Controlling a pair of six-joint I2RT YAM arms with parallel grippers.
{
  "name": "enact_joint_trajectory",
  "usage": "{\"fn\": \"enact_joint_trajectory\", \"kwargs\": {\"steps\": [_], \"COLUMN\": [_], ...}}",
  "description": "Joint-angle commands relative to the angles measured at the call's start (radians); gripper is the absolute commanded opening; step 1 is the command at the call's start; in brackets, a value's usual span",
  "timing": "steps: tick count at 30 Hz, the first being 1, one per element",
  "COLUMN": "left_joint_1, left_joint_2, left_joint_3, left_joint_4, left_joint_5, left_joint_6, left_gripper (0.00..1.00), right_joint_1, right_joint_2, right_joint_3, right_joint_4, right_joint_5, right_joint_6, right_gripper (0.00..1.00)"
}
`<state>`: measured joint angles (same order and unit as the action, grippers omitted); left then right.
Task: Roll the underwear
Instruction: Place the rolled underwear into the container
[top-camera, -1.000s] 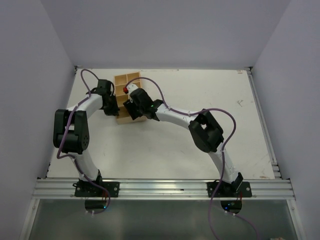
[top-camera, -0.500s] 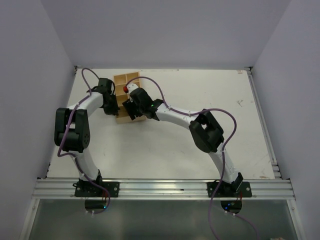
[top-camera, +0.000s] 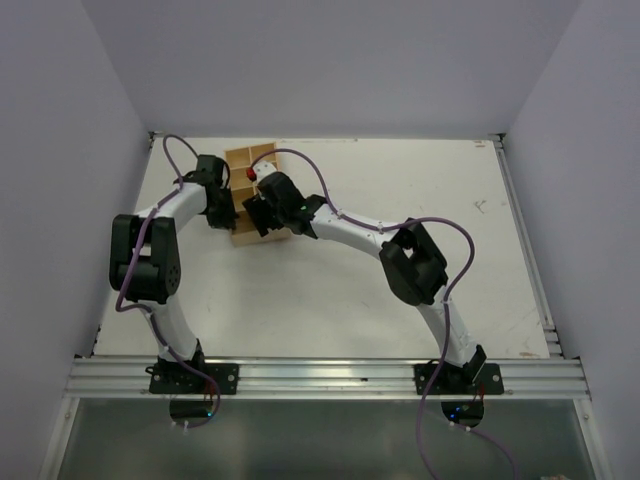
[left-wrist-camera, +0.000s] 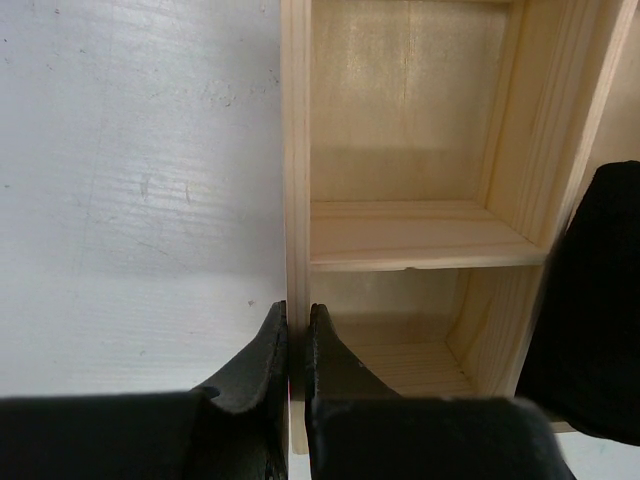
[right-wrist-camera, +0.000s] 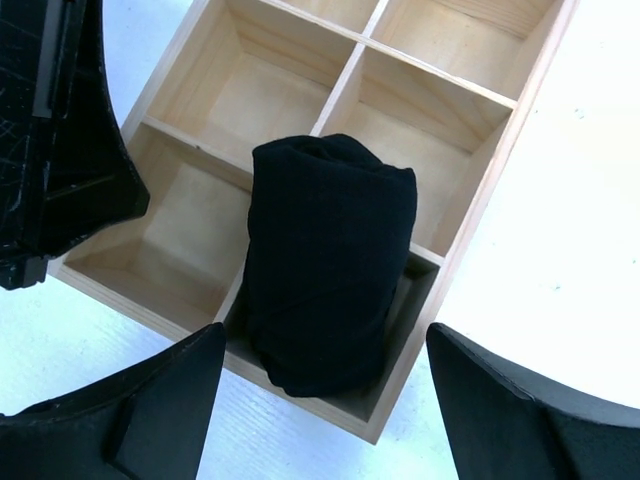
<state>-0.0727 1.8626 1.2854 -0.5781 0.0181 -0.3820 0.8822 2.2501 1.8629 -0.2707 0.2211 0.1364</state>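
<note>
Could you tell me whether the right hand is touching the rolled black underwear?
Apart. The right wrist view shows the right hand open, with the pale wooden box visible between each finger and the rolled black fabric underwear.

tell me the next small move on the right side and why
Probably lift the right fingers straight up and clear. They stand open on either side of the rolled underwear, which already rests in a compartment of the wooden box, while the left fingers pinch the box wall.
</note>
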Motion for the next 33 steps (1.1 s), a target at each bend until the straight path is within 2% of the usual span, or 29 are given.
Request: {"fn": "enact_joint_trajectory", "kwargs": {"steps": [1, 7, 14, 23, 30, 33], "left_joint_1": [0.013, 0.014, 0.057, 0.174, 0.209, 0.211], "left_joint_2": [0.038, 0.055, 0.107, 0.207, 0.326, 0.365], "left_joint_3": [0.014, 0.038, 0.103, 0.228, 0.373, 0.439], "left_joint_4": [-0.028, -0.043, -0.055, -0.06, -0.085, -0.115], "left_joint_5": [-0.041, -0.076, -0.095, -0.113, -0.121, -0.115], "left_joint_6": [-0.011, -0.008, -0.02, -0.057, -0.107, -0.13], "left_gripper": [0.0, 0.0, 0.0, 0.0, 0.0, 0.1], "right_joint_1": [-0.002, -0.002, -0.003, -0.002, -0.002, 0.0], "right_joint_2": [-0.047, -0.093, -0.267, -0.474, -0.655, -0.73], "right_joint_3": [0.048, 0.015, -0.096, -0.157, -0.333, -0.399], "right_joint_4": [0.004, 0.039, 0.136, 0.022, -0.038, -0.068], "right_joint_5": [0.043, 0.035, 0.026, 0.116, 0.119, 0.12], "right_joint_6": [0.005, 0.0, -0.017, 0.023, 0.109, 0.132], "right_gripper": [0.86, 0.87, 0.87, 0.87, 0.87, 0.87]}}
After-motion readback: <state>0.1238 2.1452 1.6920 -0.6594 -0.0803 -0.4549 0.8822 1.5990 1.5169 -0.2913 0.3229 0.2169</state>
